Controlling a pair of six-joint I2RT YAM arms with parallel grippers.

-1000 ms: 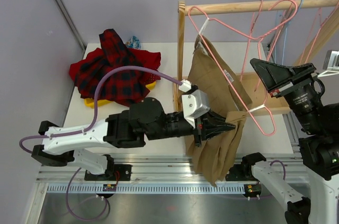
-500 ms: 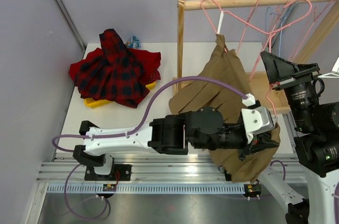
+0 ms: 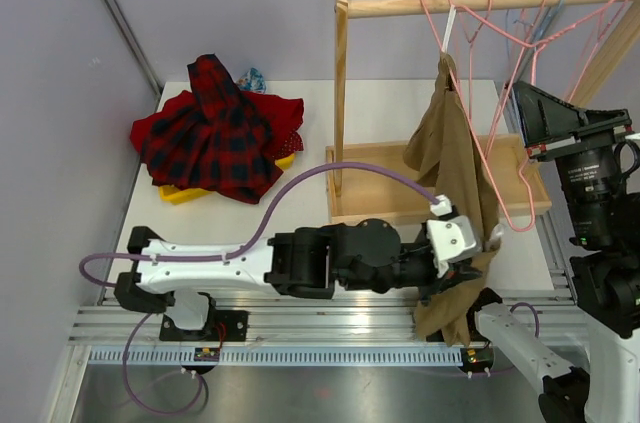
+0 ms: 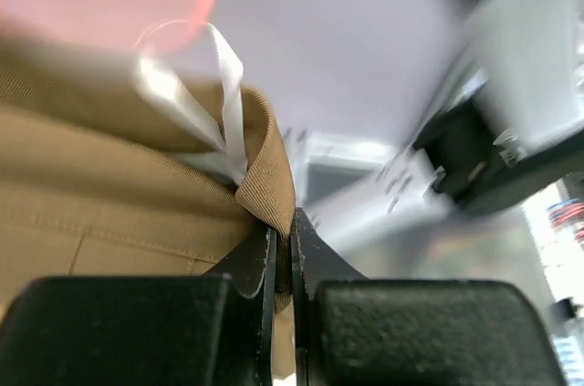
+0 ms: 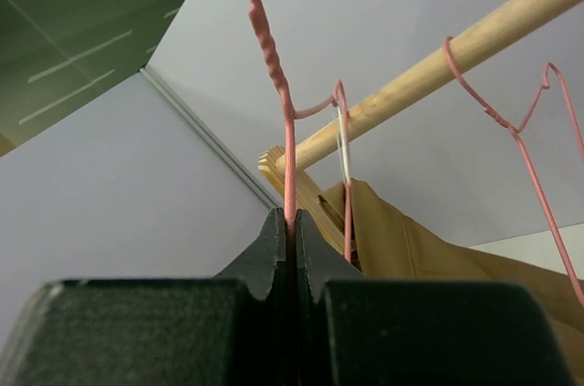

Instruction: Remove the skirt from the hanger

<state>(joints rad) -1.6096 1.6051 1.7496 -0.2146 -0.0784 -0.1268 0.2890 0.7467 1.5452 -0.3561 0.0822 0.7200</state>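
A tan skirt (image 3: 450, 158) hangs bunched and narrow from a white loop (image 3: 447, 31) at the left end of a pink wire hanger (image 3: 497, 193) in front of the wooden rod (image 3: 480, 3). My left gripper (image 3: 490, 243) is shut on the skirt's folded waistband edge (image 4: 265, 176), beside a white loop (image 4: 219, 85). My right gripper (image 3: 520, 93) is shut on the pink hanger wire (image 5: 287, 130), which runs up from between its jaws. The skirt (image 5: 411, 240) and rod (image 5: 438, 67) show behind it.
A red plaid garment (image 3: 215, 138) lies heaped on a yellow tray at the table's left. The rack's wooden post (image 3: 342, 93) and base frame (image 3: 400, 208) stand mid-table. Several more pink and blue hangers (image 3: 560, 13) hang at the rod's right end.
The left arm pulled the skirt to the right, then eased back. The right arm carried the hanger right. The skirt went from spread out to hanging narrow from one loop.
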